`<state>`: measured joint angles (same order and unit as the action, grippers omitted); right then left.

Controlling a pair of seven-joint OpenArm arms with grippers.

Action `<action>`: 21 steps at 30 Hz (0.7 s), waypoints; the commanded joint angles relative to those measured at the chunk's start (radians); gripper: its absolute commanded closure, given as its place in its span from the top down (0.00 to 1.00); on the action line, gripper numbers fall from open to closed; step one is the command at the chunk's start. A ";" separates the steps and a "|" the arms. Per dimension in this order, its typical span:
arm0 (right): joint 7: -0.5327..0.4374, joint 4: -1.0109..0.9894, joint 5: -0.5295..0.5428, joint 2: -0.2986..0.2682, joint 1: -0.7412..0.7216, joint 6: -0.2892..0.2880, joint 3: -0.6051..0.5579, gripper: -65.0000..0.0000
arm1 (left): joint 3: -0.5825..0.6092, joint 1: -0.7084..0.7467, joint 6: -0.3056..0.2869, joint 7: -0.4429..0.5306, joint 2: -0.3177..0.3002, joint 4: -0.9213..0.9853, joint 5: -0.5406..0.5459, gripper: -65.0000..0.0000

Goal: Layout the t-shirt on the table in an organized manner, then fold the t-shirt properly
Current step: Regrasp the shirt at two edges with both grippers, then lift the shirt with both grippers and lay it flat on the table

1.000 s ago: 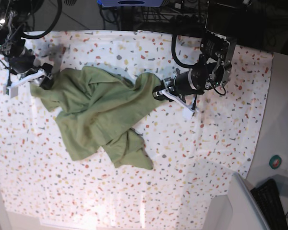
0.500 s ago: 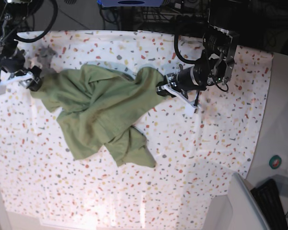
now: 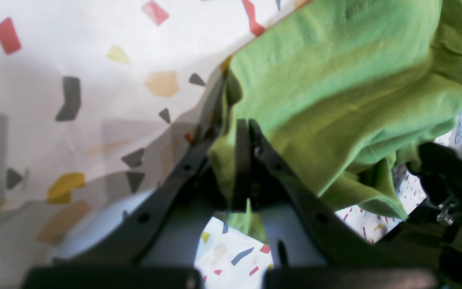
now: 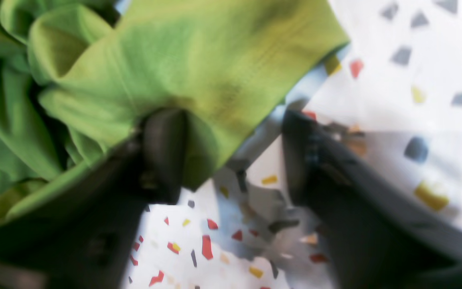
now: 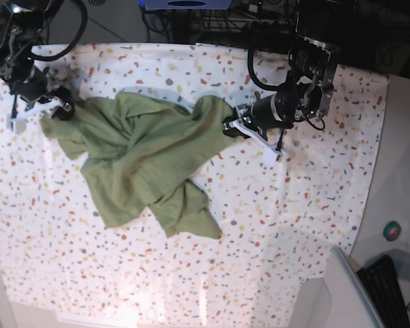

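The olive-green t-shirt [image 5: 143, 157] lies crumpled on the flecked table [image 5: 314, 205], left of the middle. My left gripper [image 5: 227, 128] is at the shirt's right end. In the left wrist view it [image 3: 247, 152] is shut on a fold of the t-shirt [image 3: 335, 80], just above the table [image 3: 54, 60]. My right gripper [image 5: 60, 109] is at the shirt's upper left end. In the right wrist view it [image 4: 231, 132] is open, with the t-shirt [image 4: 175, 60] lying under one finger [image 4: 163, 152] and the table [image 4: 415, 60] showing between the jaws.
Dark equipment and cables [image 5: 212, 20] line the table's back edge. A grey bin [image 5: 348, 294] and a keyboard [image 5: 386, 287] sit off the front right corner. A small teal disc [image 5: 392, 230] lies on the plain surface to the right.
My right gripper came down slightly at the shirt's upper left end. My left gripper shifted slightly up and has stayed shut on the shirt.
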<state>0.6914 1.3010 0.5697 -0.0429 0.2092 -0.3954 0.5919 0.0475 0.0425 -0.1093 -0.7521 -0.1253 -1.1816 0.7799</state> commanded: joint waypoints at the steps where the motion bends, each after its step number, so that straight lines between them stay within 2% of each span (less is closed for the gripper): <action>1: -0.006 0.015 0.014 -0.012 -0.006 -0.040 0.004 0.24 | -0.001 0.006 0.015 -0.014 -0.010 -0.019 -0.026 0.00; 2: -0.006 0.021 0.014 -0.012 -0.004 -0.083 0.006 0.08 | -0.001 0.007 0.016 -0.014 -0.024 -0.039 -0.026 0.00; 3: -0.003 0.038 0.014 -0.012 0.003 -0.122 0.006 0.00 | -0.001 0.017 0.020 -0.014 -0.032 -0.065 -0.026 0.00; 4: 0.006 0.065 0.013 -0.012 0.017 -0.142 0.006 0.00 | -0.001 0.027 0.021 -0.016 -0.035 -0.099 -0.026 0.00; 6: 0.058 0.141 0.013 -0.008 0.031 -0.121 0.006 0.00 | -0.001 0.041 0.023 -0.019 -0.046 -0.182 -0.026 0.00; 10: 0.142 0.299 0.011 -0.004 0.034 -0.089 0.004 0.00 | -0.004 0.026 0.032 -0.106 -0.053 -0.332 -0.026 0.00; 13: 0.179 0.368 0.009 -0.008 0.000 -0.061 0.000 0.00 | 0.001 -0.033 0.113 -0.111 -0.052 -0.406 -0.026 0.00; 15: 0.187 0.377 0.006 -0.013 -0.047 -0.046 0.001 0.00 | 0.009 -0.100 0.147 -0.111 -0.049 -0.415 -0.026 0.00; 18: 0.207 0.374 0.006 -0.061 -0.139 -0.023 0.000 0.00 | 0.010 -0.212 0.153 -0.113 -0.020 -0.381 -0.026 0.00; 21: 0.221 0.352 0.006 -0.104 -0.253 0.033 -0.002 0.00 | 0.010 -0.344 0.153 -0.113 0.013 -0.304 -0.026 0.00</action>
<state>0.9375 1.6367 0.5587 -0.1383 -0.0330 -0.3607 0.5873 0.0601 -0.2821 0.0521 -0.8806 -0.1104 -1.4643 0.7403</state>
